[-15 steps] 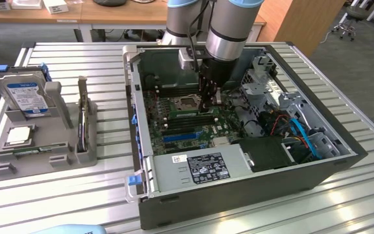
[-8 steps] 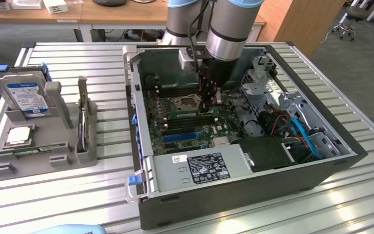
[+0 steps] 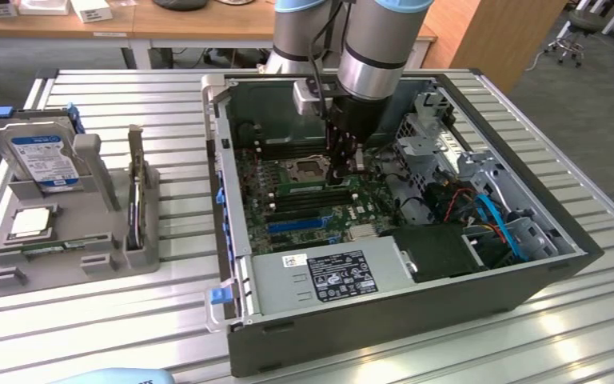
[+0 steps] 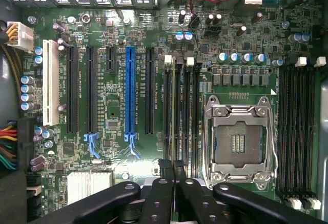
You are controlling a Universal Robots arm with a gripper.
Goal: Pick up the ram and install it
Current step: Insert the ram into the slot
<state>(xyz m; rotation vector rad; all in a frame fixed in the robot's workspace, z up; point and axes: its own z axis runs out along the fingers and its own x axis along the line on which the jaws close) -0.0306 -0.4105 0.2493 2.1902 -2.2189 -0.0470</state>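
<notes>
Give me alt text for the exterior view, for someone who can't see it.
A robot arm's shut gripper reaches into an open computer case, low over the memory slots beside the processor socket. On the exterior view's left, a grey holder carries a hard drive.

Expect bright, even, diffuse overhead light in the exterior view. The slatted table (image 3: 105,336) returns a pale sheen along its slats, strongest toward its front edge. Shadows on it are faint and soft-edged. The arm (image 3: 376,56) carries a vertical highlight on its metal sleeve. Inside the computer case (image 3: 392,328) the light drops: the motherboard (image 3: 307,200) under the arm sits in soft shade, and the case's outer front wall reads nearly black.

In the wrist view, note a washed-out patch on the board just beside the gripper (image 4: 171,166). The finned heatsink (image 4: 87,185) there is blown out white. The socket frame (image 4: 238,142) shows small glints. The gripper's black links show only thin rim highlights.
</notes>
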